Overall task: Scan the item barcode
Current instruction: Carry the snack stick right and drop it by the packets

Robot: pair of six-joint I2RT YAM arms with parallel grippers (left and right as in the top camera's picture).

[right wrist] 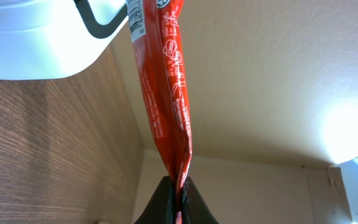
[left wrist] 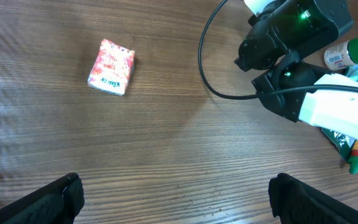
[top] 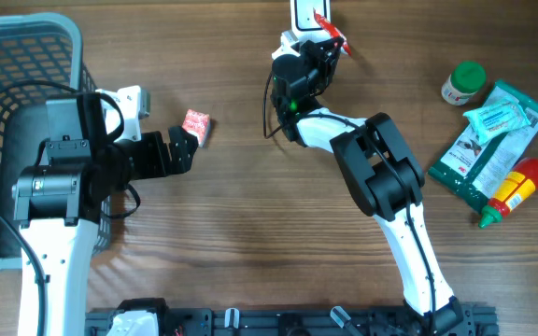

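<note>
My right gripper (right wrist: 179,190) is shut on the lower end of a thin red packet (right wrist: 166,81) and holds it up against the white scanner (right wrist: 42,37). From overhead, the red packet (top: 330,33) sits beside the scanner (top: 304,14) at the table's far edge, with the right gripper (top: 318,47) just under it. No barcode is legible on it. My left gripper (left wrist: 176,199) stands wide open above bare wood, holding nothing. A small red and white packet (left wrist: 111,67) lies ahead of it, apart from both fingers, and overhead this small packet (top: 196,124) is just past the left gripper (top: 183,142).
A grey mesh basket (top: 17,93) fills the left side. At the right lie a green-capped bottle (top: 463,82), green and white snack bags (top: 493,140) and a red and yellow squeeze bottle (top: 512,191). A black cable (left wrist: 210,74) loops from the right wrist.
</note>
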